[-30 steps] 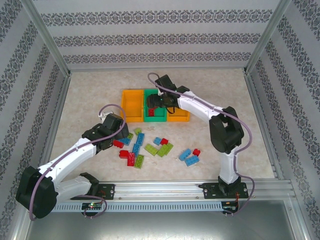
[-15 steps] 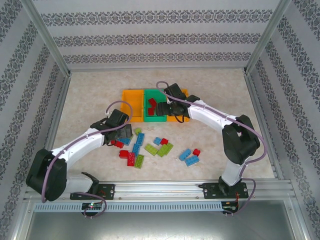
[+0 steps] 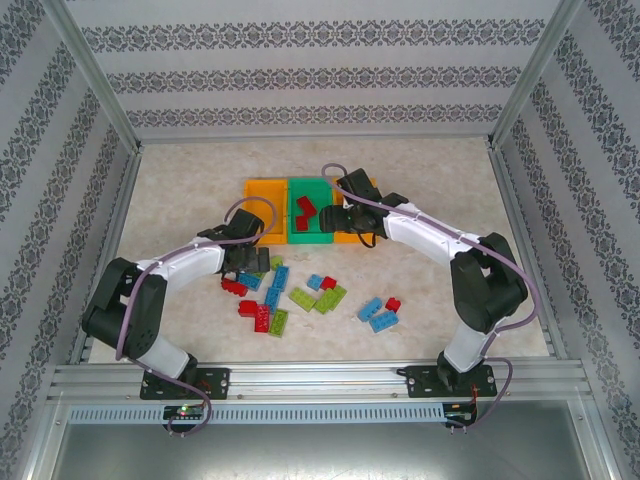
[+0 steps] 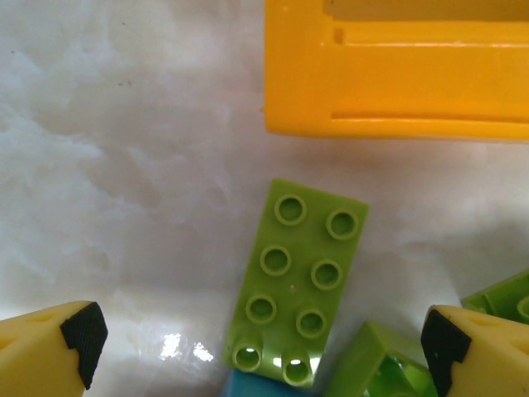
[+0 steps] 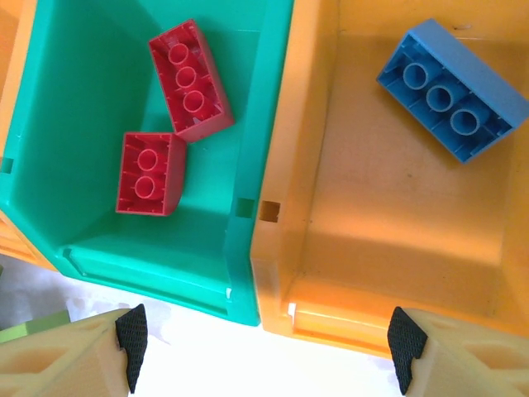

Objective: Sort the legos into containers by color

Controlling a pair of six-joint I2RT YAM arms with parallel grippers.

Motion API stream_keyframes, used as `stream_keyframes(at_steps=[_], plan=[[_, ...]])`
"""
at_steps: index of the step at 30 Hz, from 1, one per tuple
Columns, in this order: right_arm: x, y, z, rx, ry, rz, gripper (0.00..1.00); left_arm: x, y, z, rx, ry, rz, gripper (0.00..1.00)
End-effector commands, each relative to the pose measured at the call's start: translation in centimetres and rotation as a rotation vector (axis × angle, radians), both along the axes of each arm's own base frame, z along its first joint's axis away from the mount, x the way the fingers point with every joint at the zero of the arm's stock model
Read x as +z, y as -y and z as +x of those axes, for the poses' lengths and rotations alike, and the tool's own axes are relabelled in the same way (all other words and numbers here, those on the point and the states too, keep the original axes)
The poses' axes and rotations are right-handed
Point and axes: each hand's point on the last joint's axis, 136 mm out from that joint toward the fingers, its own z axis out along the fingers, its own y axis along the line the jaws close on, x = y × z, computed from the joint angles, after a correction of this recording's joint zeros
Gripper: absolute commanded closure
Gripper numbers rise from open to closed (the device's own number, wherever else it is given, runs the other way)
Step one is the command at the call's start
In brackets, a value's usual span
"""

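Left tool (image 4: 260,346), jaws wide, has the lime green lego (image 4: 295,277) centred beneath it; drop straight, then close on its long sides.

The green brick (image 4: 297,289) is glossy moulded plastic. The bins (image 5: 256,124) are smooth, faintly shiny plastic. The table (image 4: 124,165) looks polished, marbled. The rail (image 3: 320,375) is brushed metal.

Bright, even light was supplied from overhead. Soft shadows were cast under the arms (image 3: 420,230) onto the worktop (image 3: 180,200). In the right wrist view the pale worktop was nearly washed out, and in the left one small glare spots were seen beside the lime brick (image 4: 296,281). In the right wrist view the near floor of the orange bin (image 5: 397,223) was shaded.
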Motion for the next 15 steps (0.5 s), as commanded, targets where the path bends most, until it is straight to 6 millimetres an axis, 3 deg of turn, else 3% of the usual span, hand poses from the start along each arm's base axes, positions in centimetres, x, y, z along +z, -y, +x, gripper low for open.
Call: stream_keyframes(at_steps=[1, 15], plan=[[1.0, 0.6, 0.3, -0.012, 0.037, 0.003, 0.2, 0.2, -0.2, 1.5, 0.014, 0.024, -0.043, 0.01], [0.5, 1.1, 0.4, -0.028, 0.024, -0.005, 0.2, -1.3, 0.3, 2.6, -0.008, -0.016, -0.098, 0.11]])
